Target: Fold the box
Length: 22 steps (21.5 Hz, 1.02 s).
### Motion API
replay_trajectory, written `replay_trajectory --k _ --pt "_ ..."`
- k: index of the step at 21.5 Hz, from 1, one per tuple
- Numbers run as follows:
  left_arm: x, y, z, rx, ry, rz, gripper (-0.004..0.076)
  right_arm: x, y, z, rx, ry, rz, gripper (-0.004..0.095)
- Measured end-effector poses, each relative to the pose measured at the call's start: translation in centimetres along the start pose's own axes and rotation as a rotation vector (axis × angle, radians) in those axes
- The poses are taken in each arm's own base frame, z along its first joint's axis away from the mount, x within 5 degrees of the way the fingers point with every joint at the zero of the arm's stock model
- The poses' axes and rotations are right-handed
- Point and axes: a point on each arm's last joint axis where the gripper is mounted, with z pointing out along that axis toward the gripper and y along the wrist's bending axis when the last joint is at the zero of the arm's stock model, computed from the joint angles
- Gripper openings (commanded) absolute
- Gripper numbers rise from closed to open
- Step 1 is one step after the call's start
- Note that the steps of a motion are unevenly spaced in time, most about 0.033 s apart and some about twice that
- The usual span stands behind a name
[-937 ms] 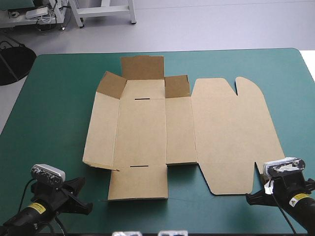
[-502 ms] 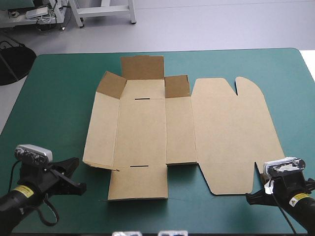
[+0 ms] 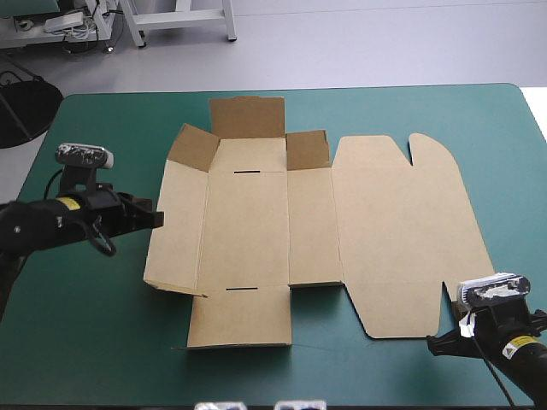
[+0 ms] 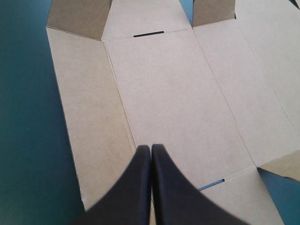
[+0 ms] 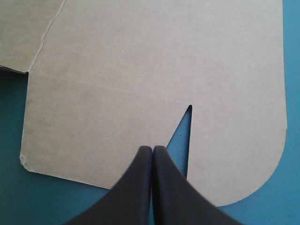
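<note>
You had the box (image 3: 282,231) lying near the middle of the table (image 3: 94,342), and by my reading the fold had barely begun. The far end flap (image 3: 248,117) and the two small corner flaps (image 3: 192,147) beside it stood partly raised. The left side wall (image 3: 175,222) looked slightly lifted at its near corner. The near end flap (image 3: 239,316) and the wide lid (image 3: 402,231) with its rounded tabs lay flat, and nothing was tucked into either slot (image 3: 248,172). Your left end effector (image 4: 151,150) had its fingers pressed together, empty, at the left wall's outer edge; it was well above the board, not touching it. Your right end effector (image 5: 152,150) was likewise closed on nothing, just off the lid's near right corner, by the notch. What you had left, I judged, was nearly everything: raising both long walls, folding the end flaps over and tucking them in.
</note>
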Motion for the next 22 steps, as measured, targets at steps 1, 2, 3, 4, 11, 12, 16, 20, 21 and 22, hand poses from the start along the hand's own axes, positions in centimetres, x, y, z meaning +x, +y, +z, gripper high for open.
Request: replay_trajectory --k 1,2,3,4,11,12,16,20,21,22 --pt "-0.7 0.2 0.7 0.003 0.021 -0.005 -0.0008 0.0 0.0 0.0 0.0 0.0 0.0 -0.0018" --pt "-1.2 0.5 1.4 0.006 0.045 -0.009 -0.0008 0.0 0.0 0.0 0.0 0.001 0.0 -0.0018" --pt "-1.8 0.7 2.2 0.009 0.069 -0.014 -0.0008 0.0 0.0 0.0 0.0 0.002 0.0 -0.0018" --pt "-2.2 0.9 2.8 0.012 0.088 -0.018 -0.0008 0.0 0.0 0.0 -0.001 0.003 0.0 -0.0018" --pt "-5.0 8.6 6.5 -0.006 0.191 -0.27 -0.0008 0.0 0.0 0.0 0.0 0.004 -0.001 -0.0018" --pt "-4.8 10.0 6.4 0.001 0.204 -0.312 -0.0008 0.0 0.0 0.0 0.0 0.004 -0.001 -0.0018" --pt "-3.7 14.1 7.2 -0.012 0.244 -0.418 -0.0008 0.0 0.0 0.0 0.0 0.004 -0.001 -0.0018" --pt "-3.6 14.3 7.6 -0.005 0.255 -0.418 0.0035 0.0 0.0 0.0 0.0 0.003 -0.001 -0.0018" --pt "-3.6 14.4 7.7 -0.004 0.259 -0.419 0.009 0.0 0.0 0.0 0.0 0.003 -0.001 -0.0018" --pt "-3.5 14.4 7.7 -0.003 0.262 -0.42 0.0137 0.0 0.0 0.0 0.0 0.003 -0.001 -0.0018"
